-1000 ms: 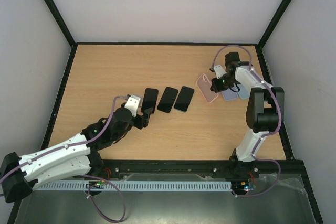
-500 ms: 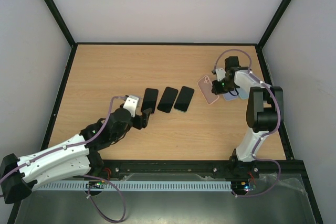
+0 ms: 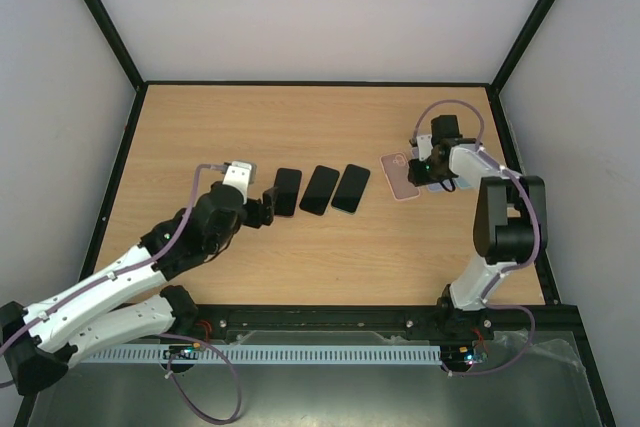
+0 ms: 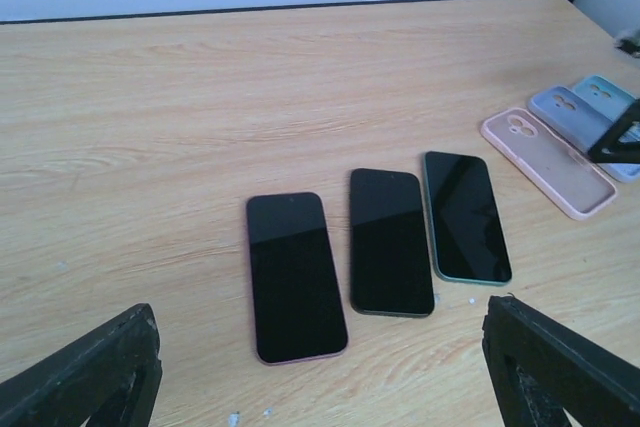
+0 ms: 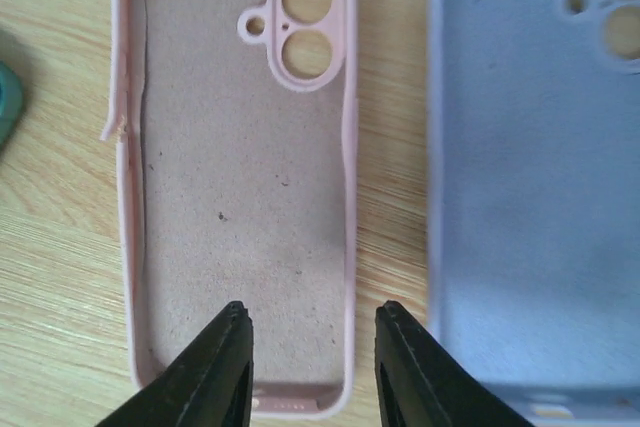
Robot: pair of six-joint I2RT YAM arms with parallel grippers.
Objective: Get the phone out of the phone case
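Three bare phones (image 4: 390, 240) lie at twelve o'clock off my wide, empty left pincer (image 3: 267, 209), long axes pointing away; my right pincer (image 5: 312, 319), narrowly parted, hovers over the empty pink case (image 5: 240, 197).

Bright, even, diffuse light falls from above onto the table (image 3: 200, 127), so the arms (image 3: 130, 277) throw only faint, soft-edged shadows and the pale walls (image 3: 320, 7) look washed out. In the left wrist view the phones (image 4: 388, 242) are sharp with a dull sheen, while the left fingers (image 4: 95, 377) at the near corners are dark and blurred. The right wrist view is crisp on the pink case (image 5: 240, 197), the right fingers (image 5: 215, 367) slightly soft.
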